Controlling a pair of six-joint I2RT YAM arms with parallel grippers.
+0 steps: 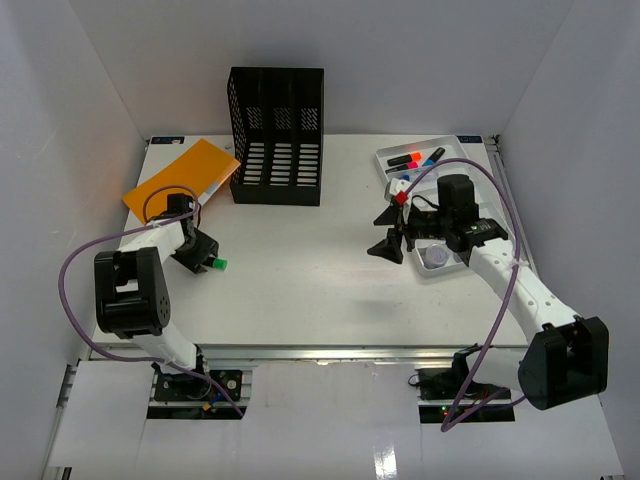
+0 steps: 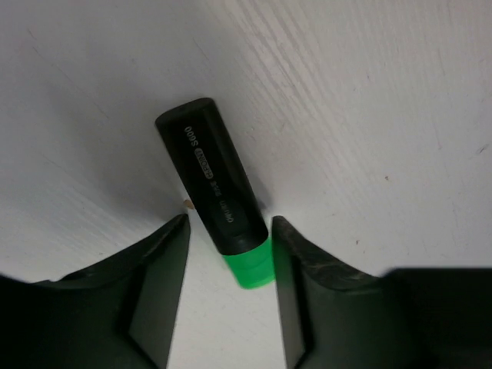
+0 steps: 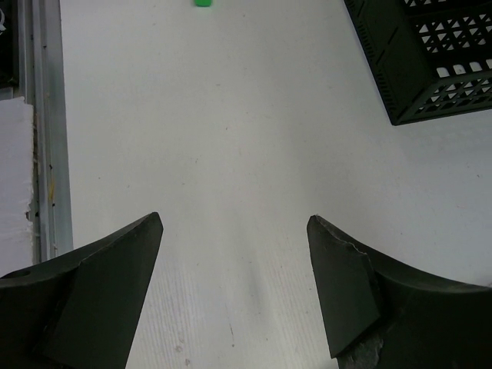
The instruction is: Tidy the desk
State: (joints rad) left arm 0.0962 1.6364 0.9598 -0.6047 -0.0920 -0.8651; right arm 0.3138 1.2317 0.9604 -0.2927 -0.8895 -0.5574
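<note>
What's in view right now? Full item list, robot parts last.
flat white rectangular desk: one, white, under everything, metal rail along the near edge
black mesh file holder: one, black, far centre, upright
flat orange envelope: one, orange, far left corner
white compartmented plastic tray: one, white, far right
markers: several, exact count unclear, black with red and blue ends, tray's far compartment
pale round item: one, lilac-ish, tray's near compartment
black highlighter with green cap: one, lying on the desk at left
left gripper: one, black, jaws open astride the highlighter
right gripper: one, black, jaws open, empty, beside the tray
</note>
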